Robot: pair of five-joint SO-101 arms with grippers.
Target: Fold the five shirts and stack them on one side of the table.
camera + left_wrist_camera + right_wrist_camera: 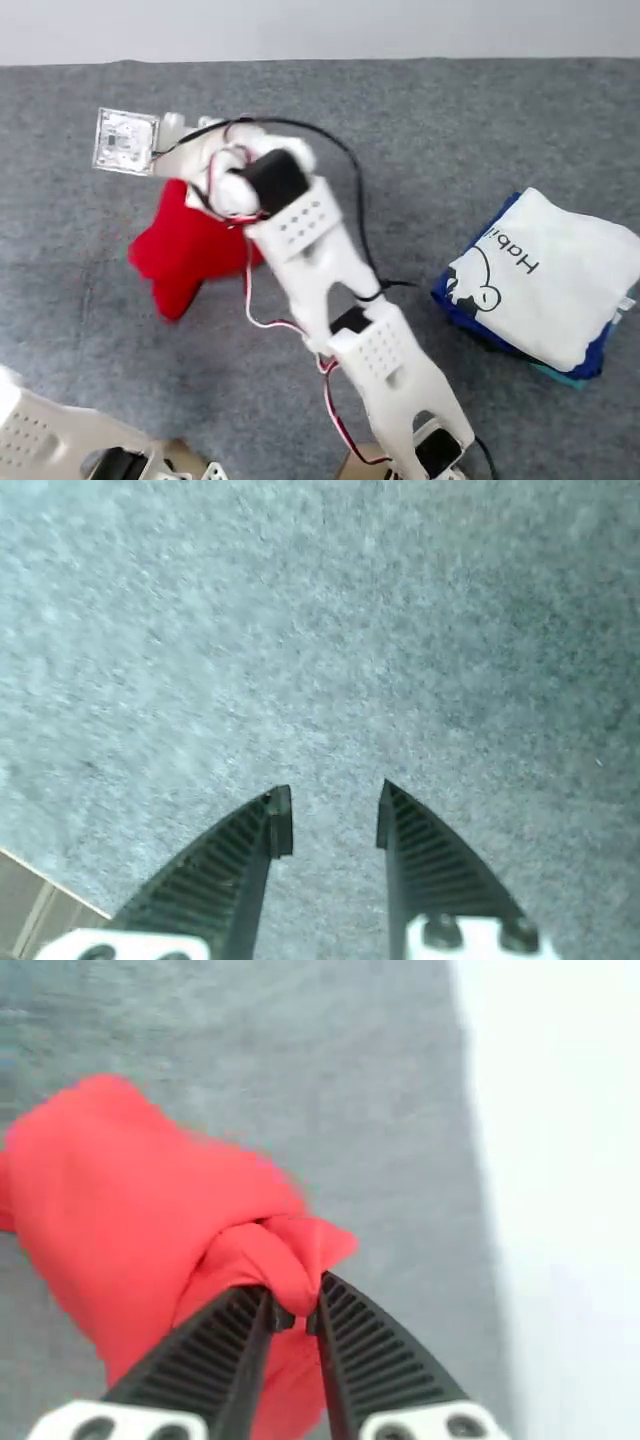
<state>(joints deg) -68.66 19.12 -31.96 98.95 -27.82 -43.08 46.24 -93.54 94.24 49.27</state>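
Grey counter (450,130), stack of folded shirts (545,285) at one side, red shirt (182,255) well apart from it.
The right end effector (295,1315) is clamped on a bunched fold of the red shirt, likely to spread it for folding; the left end effector (335,820) hangs with jaws apart, holding nothing.

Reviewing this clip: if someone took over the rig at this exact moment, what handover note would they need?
Right gripper: shut on a bunched bit of the red shirt, which sits crumpled and unfolded on the grey table.
Left gripper: open, empty, above bare table.
Done: a folded stack at the other side, white shirt on top, blue shirt and a teal edge beneath; the number of layers is unclear.
Left: fold the red shirt and add it to the stack.
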